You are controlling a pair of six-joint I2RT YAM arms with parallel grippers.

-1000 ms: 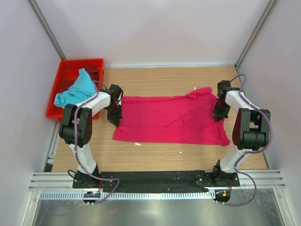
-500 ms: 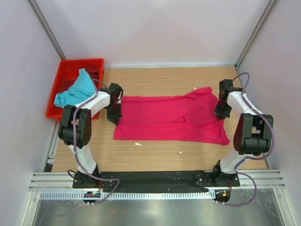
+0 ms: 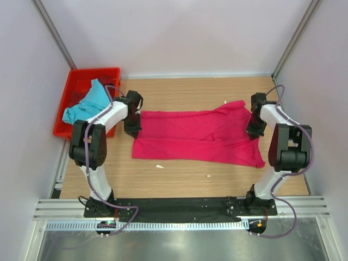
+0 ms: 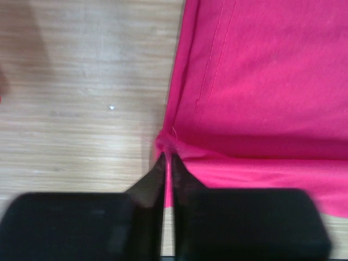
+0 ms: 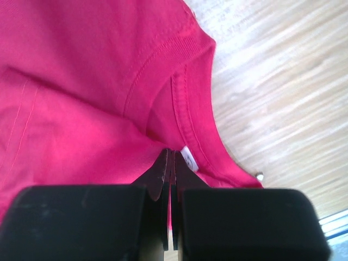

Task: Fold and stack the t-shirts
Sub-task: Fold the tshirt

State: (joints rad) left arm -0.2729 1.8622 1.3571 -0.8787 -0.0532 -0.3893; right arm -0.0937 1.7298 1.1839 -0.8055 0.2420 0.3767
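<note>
The magenta-pink t-shirt (image 3: 196, 138) lies spread across the middle of the wooden table, folded lengthwise. My left gripper (image 3: 132, 126) is shut on its left edge; in the left wrist view the fingertips (image 4: 167, 157) pinch a bunched bit of pink cloth (image 4: 261, 81). My right gripper (image 3: 253, 129) is shut on the shirt's right end, at the collar; in the right wrist view (image 5: 171, 153) the jaws pinch cloth beside the white neck label (image 5: 190, 158). The turquoise-blue t-shirt (image 3: 87, 103) lies crumpled in the red crate.
The red plastic crate (image 3: 73, 87) stands at the back left, against the left wall. White walls close in the left, back and right. A few small white specks (image 3: 159, 166) lie on the wood near the shirt's front edge.
The left gripper moved slightly toward the back with the pink shirt pinched, dragging its near edge back a little. The shirt now lies narrower front to back. The turquoise shirt has not moved.
</note>
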